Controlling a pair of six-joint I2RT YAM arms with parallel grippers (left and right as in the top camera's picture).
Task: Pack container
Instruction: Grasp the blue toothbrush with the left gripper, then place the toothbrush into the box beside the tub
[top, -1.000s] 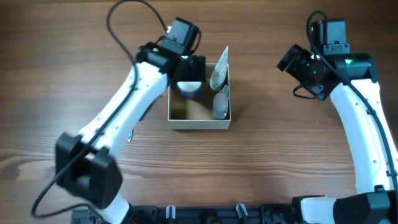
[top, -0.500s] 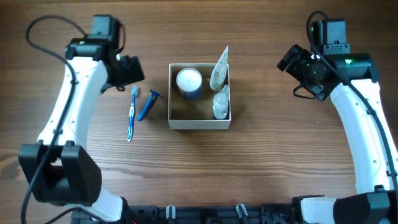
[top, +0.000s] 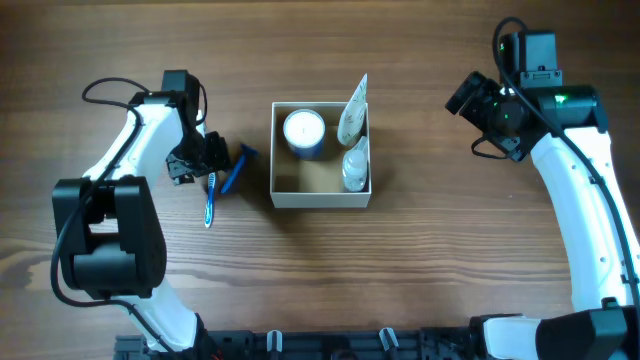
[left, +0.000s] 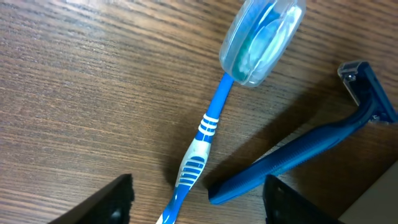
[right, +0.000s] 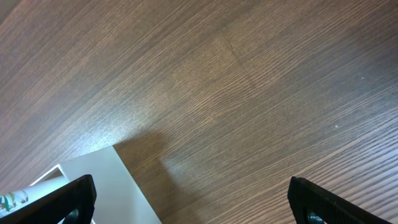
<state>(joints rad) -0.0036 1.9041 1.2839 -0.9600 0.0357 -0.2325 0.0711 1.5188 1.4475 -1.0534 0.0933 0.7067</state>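
Observation:
The container (top: 275, 150) is a square shallow box with white walls and a brown floor, at the table's middle. It holds a white-lidded blue jar (top: 304, 131), a white tube (top: 352, 113) and a clear bottle (top: 354, 167). A blue toothbrush (top: 210, 198) with a clear head cap (left: 261, 40) and a blue razor (top: 236, 167) lie left of it on the table. My left gripper (top: 207, 165) is open, low over the toothbrush handle (left: 196, 162) and the razor handle (left: 292, 158). My right gripper (top: 468, 98) is open and empty, right of the container.
The container's white outer wall shows at the lower left of the right wrist view (right: 109, 186). Bare wood table lies all round.
My left arm left the container, where the white-lidded jar now sits, swung out to the left, then came down over the toothbrush and razor. The right arm has not moved.

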